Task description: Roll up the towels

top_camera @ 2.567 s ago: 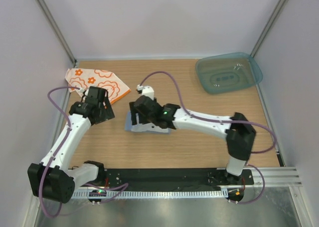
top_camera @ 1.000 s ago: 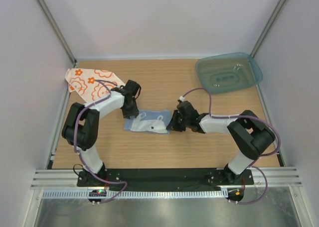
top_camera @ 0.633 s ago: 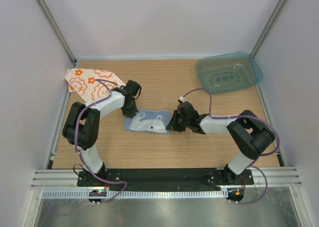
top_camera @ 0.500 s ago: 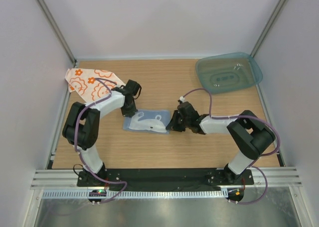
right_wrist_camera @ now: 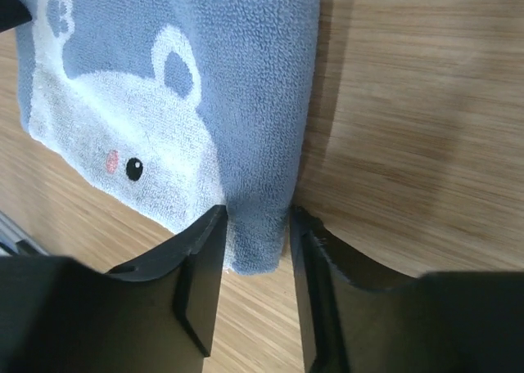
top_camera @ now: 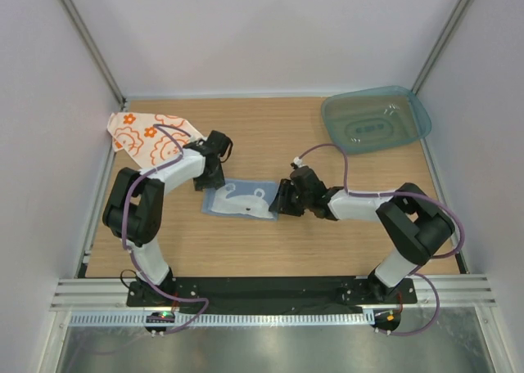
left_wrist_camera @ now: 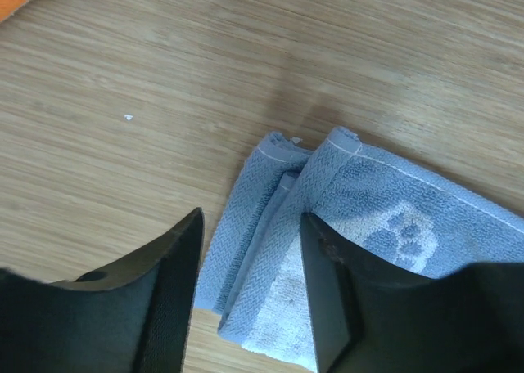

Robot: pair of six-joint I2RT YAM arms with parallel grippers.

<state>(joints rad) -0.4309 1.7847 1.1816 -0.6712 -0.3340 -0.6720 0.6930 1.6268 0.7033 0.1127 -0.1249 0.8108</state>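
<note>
Wood-grain counter [top_camera: 270,250] starts just beyond the two arm bases [top_camera: 270,295]. About halfway up it I see the light blue towel [top_camera: 241,201] lying flat, folded into a short strip with a white bear face on top. My left hand [top_camera: 211,182] is down at the strip's left end. Seen from its wrist, the fingers [left_wrist_camera: 164,299] stand well apart, straddling the folded layers at that end without pinching anything. My right hand [top_camera: 282,204] is at the opposite end. Its fingers [right_wrist_camera: 201,275] are partly open on either side of the towel's right-hand edge, and the cloth lies flat in the gap, close against both and not lifted. Farther back, in the far left corner, the white towel with orange flowers [top_camera: 151,136] lies spread out and unrolled. In the far right corner sits the teal plastic tray [top_camera: 413,115], well apart from both towels.
</note>
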